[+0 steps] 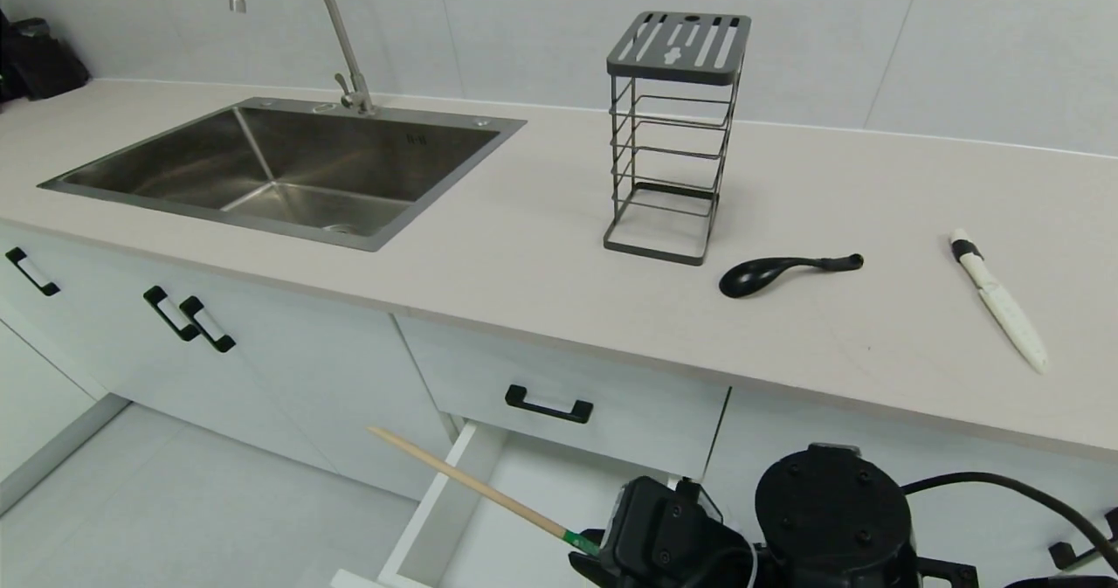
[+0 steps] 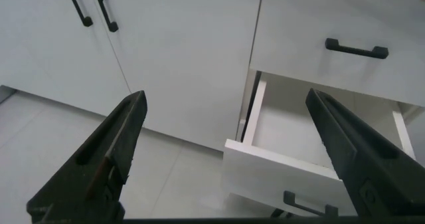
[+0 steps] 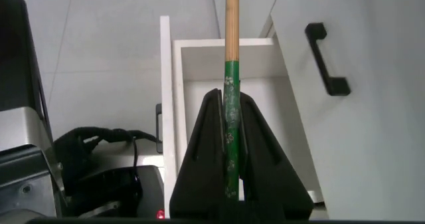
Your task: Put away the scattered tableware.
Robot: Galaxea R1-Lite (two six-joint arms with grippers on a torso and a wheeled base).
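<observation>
Right wrist view first: what has the right gripper (image 3: 230, 101) got?

– A slim round wooden chopstick with a green patterned end (image 3: 231, 24). The two black fingers (image 3: 206, 144) are pinched tight on the green part, and the bare wood runs out past the fingertips.

And where does that put the chopstick?

– In the air over the pulled-out white drawer (image 3: 199, 58). From the head view it slants up and toward the robot's left from the gripper, its far tip beyond the drawer's left side wall. It touches nothing but the fingers.

The left gripper (image 2: 226, 98)?

– Spread wide, with nothing between its fingers. It hangs before the white cabinet fronts (image 2: 179, 51), and the same open drawer shows beyond it.

What else lies about?

– On the pale beige countertop (image 1: 524, 247) a glossy black spoon (image 1: 782, 272) lies flat, bowl toward the robot's left, near the foot of a dark grey wire rack with a slotted top plate (image 1: 672, 134), not touching it. Well to the right of the spoon lies a white knife with a black band on its handle (image 1: 1000, 301), blade pointing toward the counter's front edge.

And further left?

– A sunken stainless steel sink (image 1: 175, 147) with a curved chrome tap (image 1: 323, 11) behind it. Just above the open drawer sits a shut drawer front (image 1: 629, 396) with a black bar handle.
</observation>
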